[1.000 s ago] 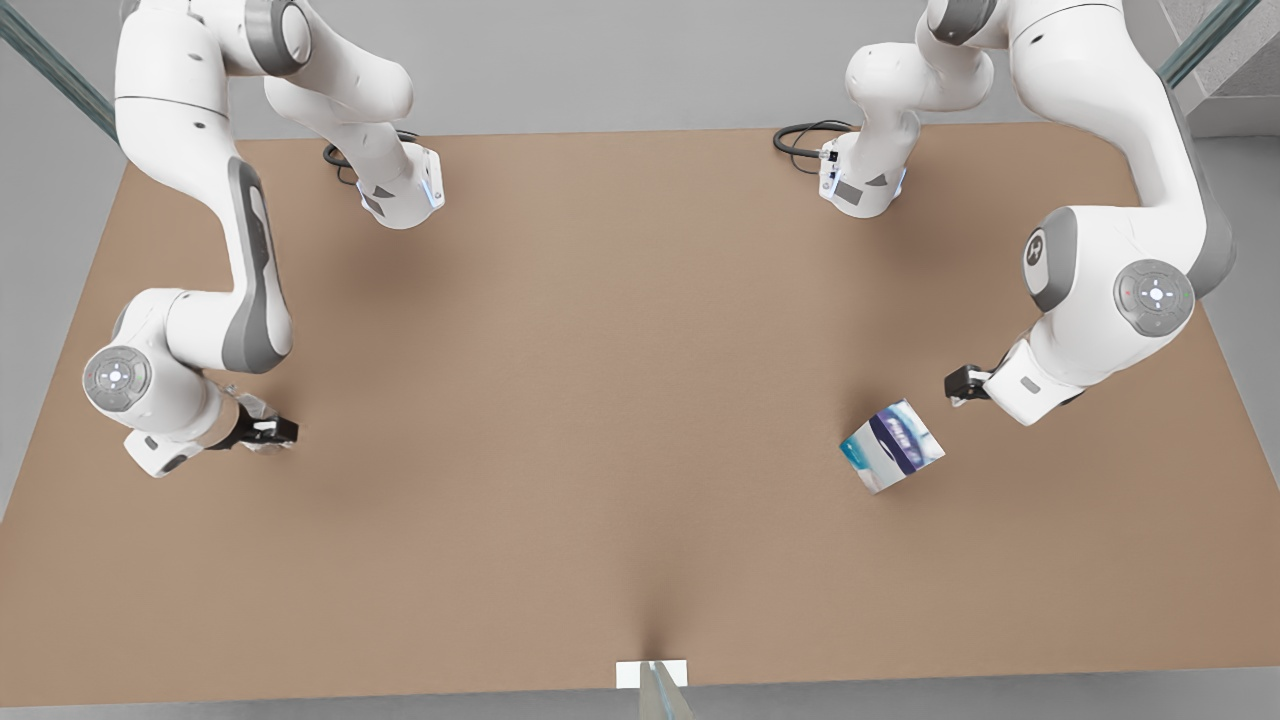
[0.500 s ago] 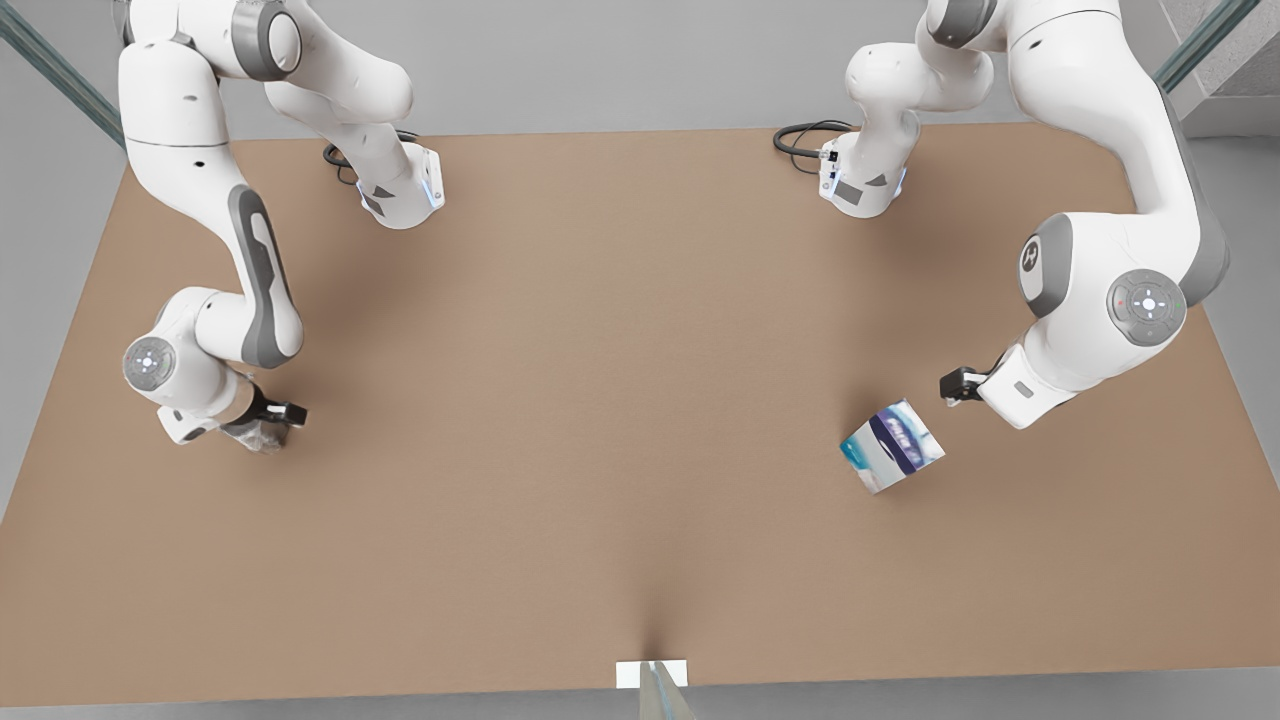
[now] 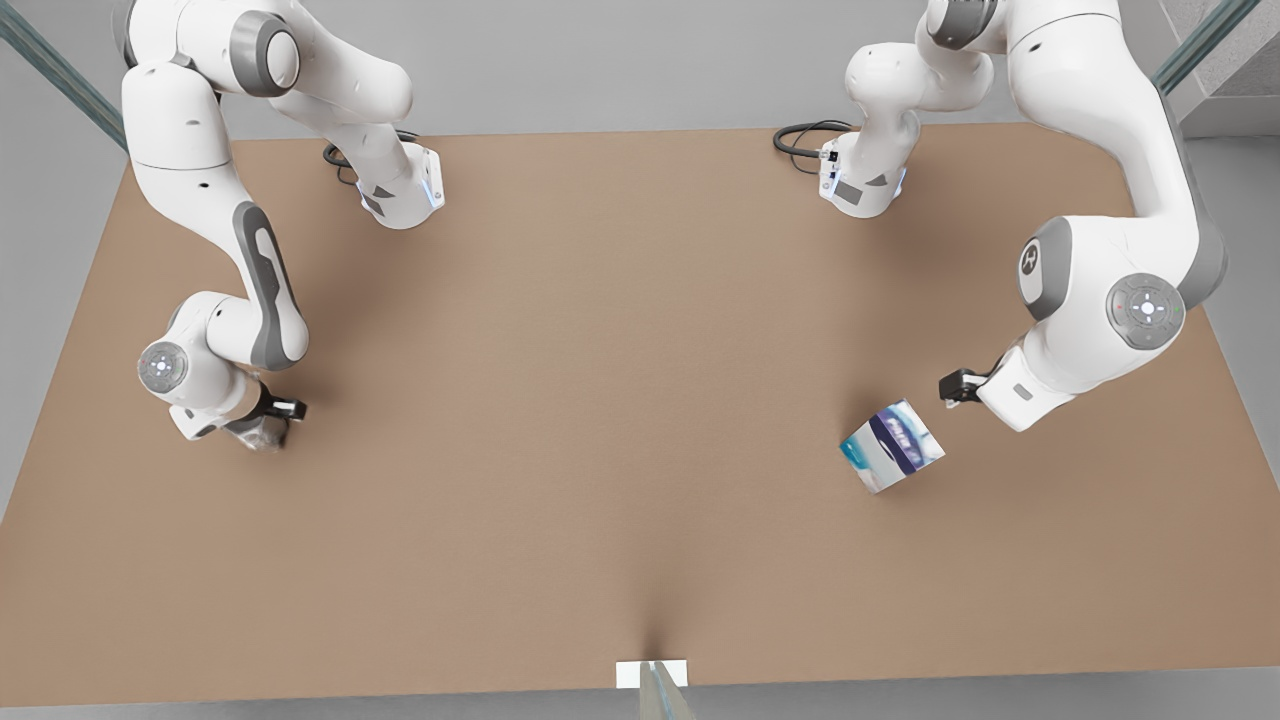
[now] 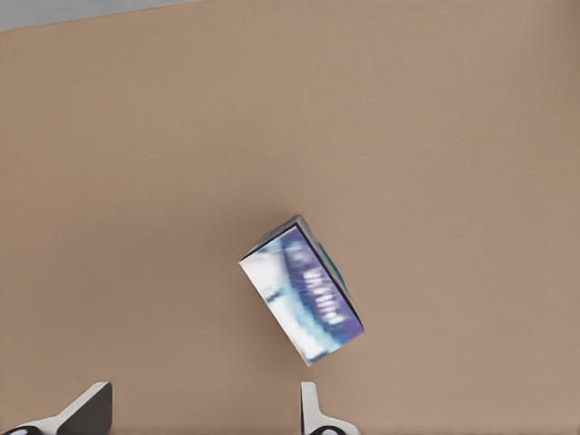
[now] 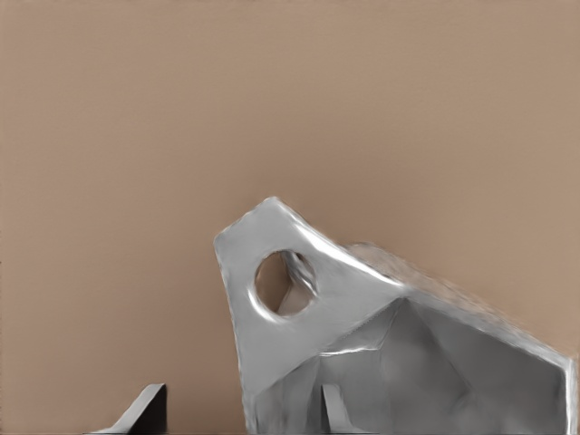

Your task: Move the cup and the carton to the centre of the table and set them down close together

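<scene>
Lettering on the navy band of the carton is illegible; no other text is readable.

Cup at table's front-view left, carton far right

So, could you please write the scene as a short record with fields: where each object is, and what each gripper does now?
table: brown, flat
carton: resting on the table at the front view's right, not held
cup: at the front view's left, at the right gripper
left gripper: open, close beside the carton, not touching it
right gripper: one finger beside the cup, the other over it; grip not clear
task state: neither object at the centre yet
</scene>
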Tool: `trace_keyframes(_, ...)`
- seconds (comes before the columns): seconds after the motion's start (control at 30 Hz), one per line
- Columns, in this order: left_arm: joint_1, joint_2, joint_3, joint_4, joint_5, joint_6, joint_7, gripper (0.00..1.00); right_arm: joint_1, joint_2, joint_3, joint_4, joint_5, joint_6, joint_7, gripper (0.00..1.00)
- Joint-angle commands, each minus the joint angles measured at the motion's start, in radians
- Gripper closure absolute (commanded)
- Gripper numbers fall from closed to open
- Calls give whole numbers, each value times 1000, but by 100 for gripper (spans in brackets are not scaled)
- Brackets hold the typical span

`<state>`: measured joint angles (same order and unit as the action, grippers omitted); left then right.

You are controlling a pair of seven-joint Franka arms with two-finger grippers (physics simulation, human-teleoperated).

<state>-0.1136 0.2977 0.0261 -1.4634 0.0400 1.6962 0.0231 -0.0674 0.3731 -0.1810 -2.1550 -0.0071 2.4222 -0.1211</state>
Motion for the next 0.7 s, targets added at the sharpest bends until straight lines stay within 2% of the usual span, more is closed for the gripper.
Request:
trace_keyframes(0.0, 0, 0, 2, 0, 1, 0, 0, 0, 0, 1, 0, 0, -1, 0, 0, 79)
trace_keyframes(0.67, -1, 1, 0, 3, 3, -1, -12, 0, 20, -25, 8, 14, -2, -40, -2, 79)
